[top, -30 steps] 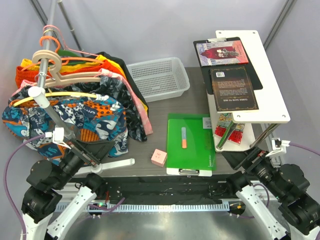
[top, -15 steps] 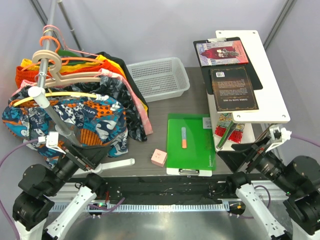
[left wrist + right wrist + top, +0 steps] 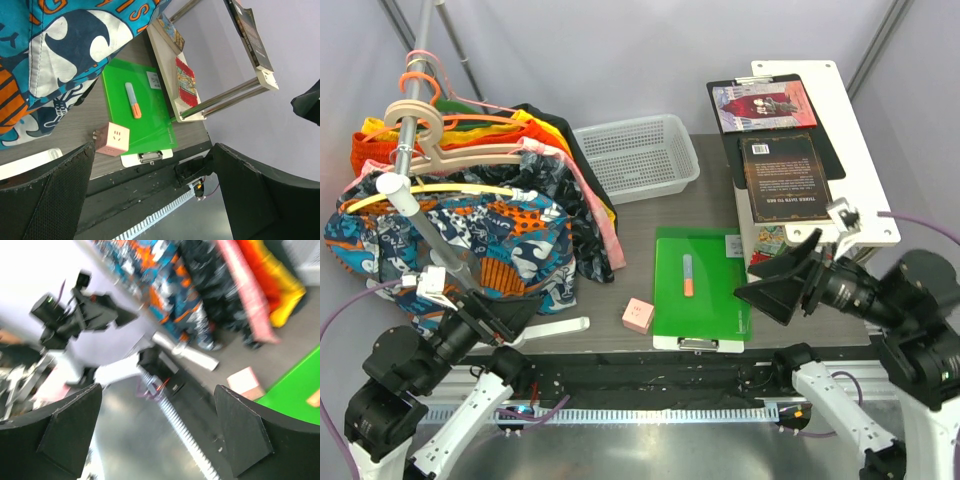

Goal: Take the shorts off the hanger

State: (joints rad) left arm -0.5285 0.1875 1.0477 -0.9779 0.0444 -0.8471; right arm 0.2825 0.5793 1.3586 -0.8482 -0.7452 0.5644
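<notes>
The left gripper (image 3: 498, 312) hangs wide open and empty at the table's near left, close to the lower edge of the shorts (image 3: 525, 240). The right gripper (image 3: 778, 278), also spread and holding nothing, hovers by the right edge of the green clipboard (image 3: 700, 290). Farther back, the shorts drape from the yellow hanger (image 3: 470, 187) on the rail (image 3: 412, 120).

The top view looks steeply down on the whole table (image 3: 635, 218) from above and behind the robot. The left wrist camera sits close behind the left gripper (image 3: 153, 146) and faces across the table between its spread fingers (image 3: 47, 200). A green clipboard (image 3: 136, 112) and a pink cube (image 3: 112, 140) lie beyond the fingertips. The blurred right wrist camera faces the other way between the fingers of the right gripper (image 3: 158, 388). Cube and clipboard appear in all three views.
</notes>
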